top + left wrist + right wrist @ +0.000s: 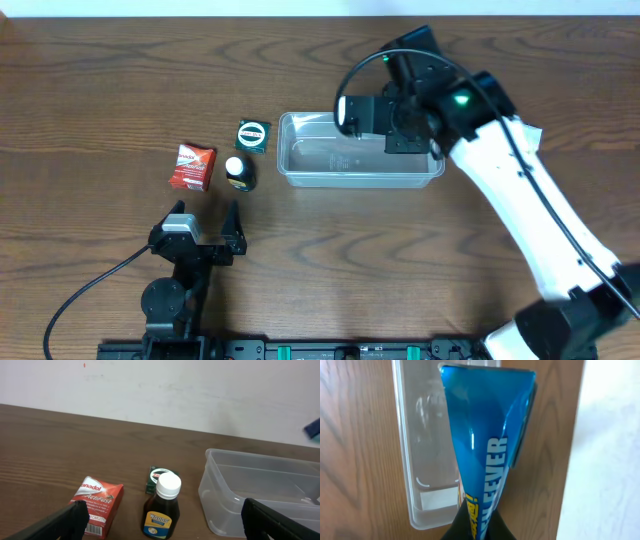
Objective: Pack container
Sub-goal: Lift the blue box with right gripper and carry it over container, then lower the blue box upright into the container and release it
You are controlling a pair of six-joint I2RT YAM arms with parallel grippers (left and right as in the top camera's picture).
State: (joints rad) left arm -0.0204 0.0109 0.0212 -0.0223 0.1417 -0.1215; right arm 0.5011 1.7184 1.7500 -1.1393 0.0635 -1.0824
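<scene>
Clear plastic container (300, 176) mid-table, right of brown bottle (239, 172). Blue packet (485, 460) hangs over it, hiding part; words cut off. Right gripper (471, 529) pinches packet tight. Left gripper (205, 220) wide open, touching nothing.

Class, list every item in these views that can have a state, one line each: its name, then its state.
container, upright, no lid, looks empty
blue packet, pinched by the right end effector, over the container
right end effector, shut on the blue packet
left end effector, open, empty
bottle, upright, white cap on
red box, lying flat, closed
green box, closed, next to the bottle
</scene>
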